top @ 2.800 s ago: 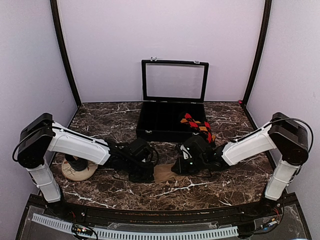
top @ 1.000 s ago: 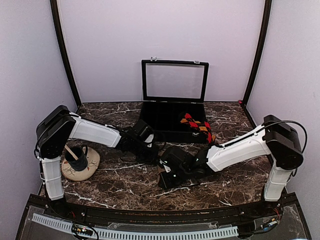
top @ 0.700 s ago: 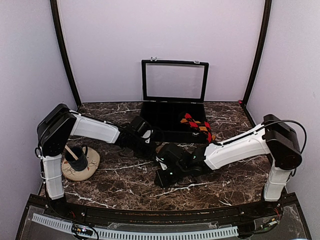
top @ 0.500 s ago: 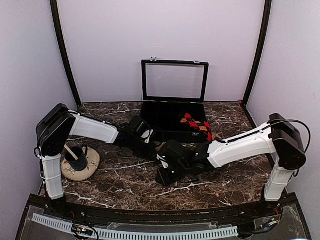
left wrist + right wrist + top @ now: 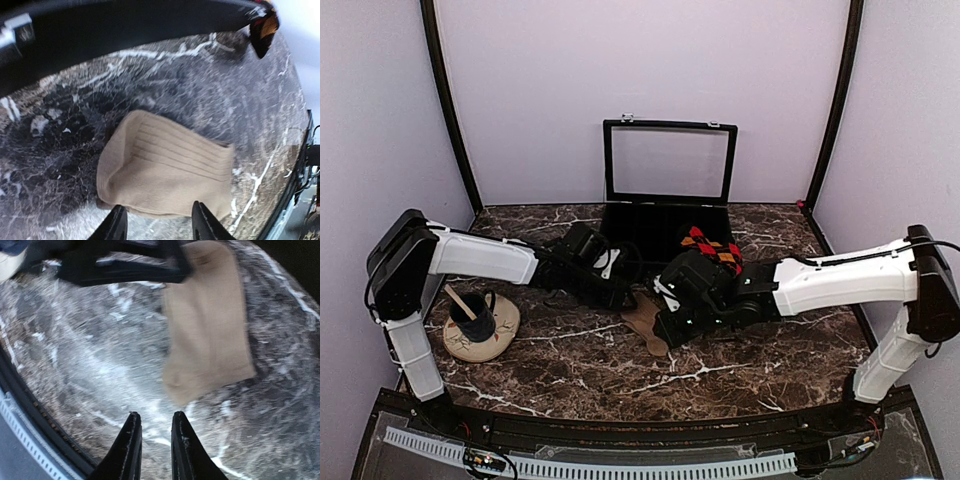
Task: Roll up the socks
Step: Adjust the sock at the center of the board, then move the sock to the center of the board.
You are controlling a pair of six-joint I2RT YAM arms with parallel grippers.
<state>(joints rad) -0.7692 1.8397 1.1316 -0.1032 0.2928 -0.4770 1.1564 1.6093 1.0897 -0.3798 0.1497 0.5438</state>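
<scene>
The tan sock [image 5: 645, 320] lies loose and partly folded on the marble table, just in front of the black case. In the left wrist view the tan sock [image 5: 165, 180] is just beyond my left gripper [image 5: 160, 224], whose jaws are open and empty. My left gripper [image 5: 618, 292] is at the sock's back left. My right gripper [image 5: 667, 325] hovers at its right. In the right wrist view the tan sock [image 5: 207, 330] lies ahead of my right gripper [image 5: 155, 435], jaws slightly apart and empty. The argyle sock [image 5: 712, 248] rests on the case's front right corner.
The black compartment case [image 5: 665, 255] stands at the back centre with its glass lid [image 5: 669, 162] raised. A dark cup with a stick [image 5: 472, 308] sits on a round mat [image 5: 485, 340] at the left. Purple walls close in the table.
My left gripper has opened and let the tan sock go. The right arm has pulled back to the right and its jaws have parted a little. The sock now lies uncovered.
</scene>
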